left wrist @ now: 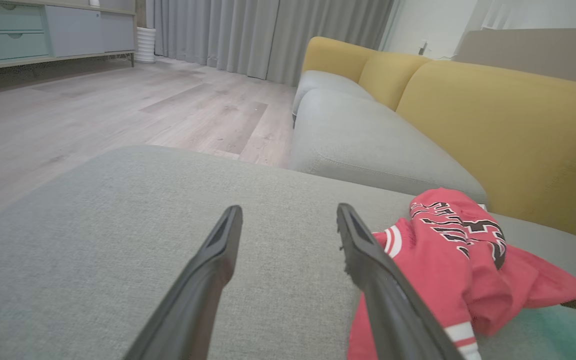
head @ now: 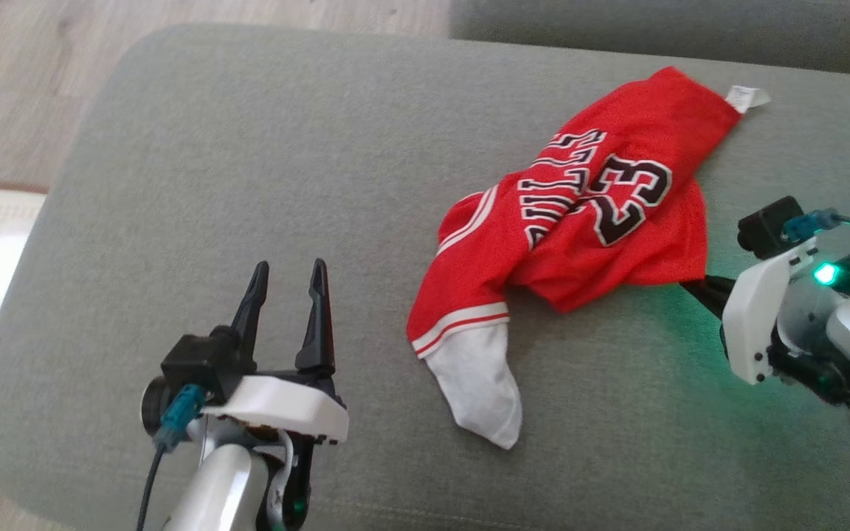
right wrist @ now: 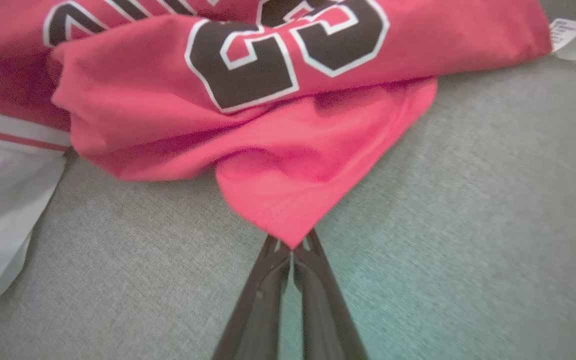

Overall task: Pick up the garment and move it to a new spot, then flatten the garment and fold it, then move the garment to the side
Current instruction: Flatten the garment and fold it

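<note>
The right fingers [right wrist: 313,280] are pinched tight on a pointed corner of the red garment [right wrist: 278,180], at the bottom middle of the right wrist view. In the head view, at the right edge, their tips hide under the cloth. The letters are folded over and hard to read. The cloth is soft and crumpled, with a white sleeve [head: 480,391] and a small tag [head: 748,96]. It lies on a fuzzy grey cushion [head: 211,184]. The left fingers [head: 316,313], long and dark, stand wide apart at the lower left, holding nothing, well apart from the garment.
</note>
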Controlling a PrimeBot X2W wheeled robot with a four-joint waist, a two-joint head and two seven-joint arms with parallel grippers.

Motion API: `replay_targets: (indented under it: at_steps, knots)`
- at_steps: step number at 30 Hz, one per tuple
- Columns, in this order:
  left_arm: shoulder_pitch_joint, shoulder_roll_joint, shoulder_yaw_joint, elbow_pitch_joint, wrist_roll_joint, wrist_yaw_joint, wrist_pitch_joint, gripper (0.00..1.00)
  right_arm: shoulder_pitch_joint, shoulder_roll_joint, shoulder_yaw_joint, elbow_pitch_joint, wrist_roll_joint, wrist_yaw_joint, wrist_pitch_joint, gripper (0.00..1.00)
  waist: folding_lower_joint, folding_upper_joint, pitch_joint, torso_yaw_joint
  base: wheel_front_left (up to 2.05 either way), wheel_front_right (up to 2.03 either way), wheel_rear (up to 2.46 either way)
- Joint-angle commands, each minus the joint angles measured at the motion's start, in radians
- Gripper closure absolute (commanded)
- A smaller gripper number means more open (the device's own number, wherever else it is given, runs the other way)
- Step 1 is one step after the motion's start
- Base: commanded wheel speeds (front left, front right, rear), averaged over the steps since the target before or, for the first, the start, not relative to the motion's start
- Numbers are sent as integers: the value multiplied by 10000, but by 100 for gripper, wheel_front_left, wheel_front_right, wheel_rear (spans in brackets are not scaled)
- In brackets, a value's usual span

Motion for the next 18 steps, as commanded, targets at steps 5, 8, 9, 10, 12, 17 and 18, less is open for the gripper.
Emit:
replay_targets:
  at_steps: [5,8,9,10,12,17,18]
  knots:
    - [-22,26,566,-141,139,-151,-91,0,243,-1024,-369,-1004,259,73,193,100,0,0,-533,-764,0,0,0]
    - [81,26,750,-114,222,-193,-91,0,532,-1760,-577,-1655,402,73,717,100,0,0,-663,-1131,0,0,0]
    - [114,26,825,-115,251,-207,-91,0,647,-2021,-674,-1889,456,73,906,100,0,0,-684,-1254,0,0,0]
    - [145,26,902,-118,284,-225,-91,0,769,-2300,-776,-2092,467,73,1108,100,0,0,-703,-1370,0,0,0]
    - [211,26,1063,-133,347,-259,-91,0,1094,-2818,-1001,-2393,534,73,1615,100,0,0,-736,-1583,0,0,0]
    - [348,26,1436,-172,497,-365,-91,0,2053,-3693,-1754,-2742,611,73,2861,100,0,0,-771,-1996,0,0,0]
    - [363,26,1481,-175,523,-393,-91,0,2272,-3755,-1927,-2702,617,73,3079,100,0,0,-767,-2040,0,0,0]
